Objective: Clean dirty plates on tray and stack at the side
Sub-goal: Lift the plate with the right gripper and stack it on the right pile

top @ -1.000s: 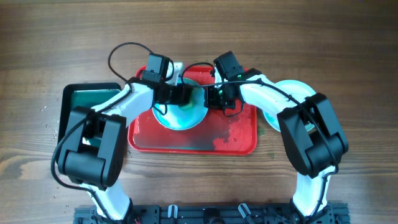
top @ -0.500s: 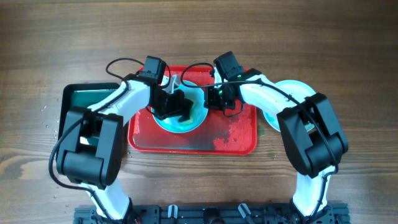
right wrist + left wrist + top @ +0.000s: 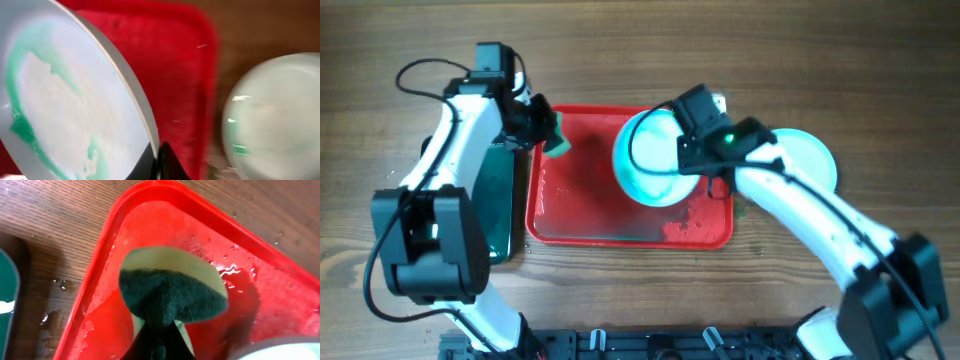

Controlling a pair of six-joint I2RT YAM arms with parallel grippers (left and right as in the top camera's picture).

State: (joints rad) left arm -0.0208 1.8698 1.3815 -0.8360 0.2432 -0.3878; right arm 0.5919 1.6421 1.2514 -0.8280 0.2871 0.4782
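My right gripper [image 3: 692, 152] is shut on the rim of a pale turquoise plate [image 3: 648, 158] and holds it tilted over the red tray [image 3: 590, 215]. In the right wrist view the plate [image 3: 75, 100] shows thin green smears, with my fingers [image 3: 157, 161] pinching its edge. A second pale plate [image 3: 805, 160] lies on the table right of the tray; it also shows in the right wrist view [image 3: 275, 115]. My left gripper [image 3: 542, 128] is shut on a green sponge [image 3: 559, 142] at the tray's far left corner. In the left wrist view the sponge [image 3: 172, 287] hangs over the wet tray [image 3: 280, 305].
A black basin with a green inside [image 3: 495, 210] stands on the table left of the tray, partly under my left arm. Water drops lie on the wood next to the tray [image 3: 62, 285]. The tray floor is wet.
My left gripper has pulled away left from the plate with the sponge to the tray's far left corner. My right gripper has lifted the plate and carried it right, tilted.
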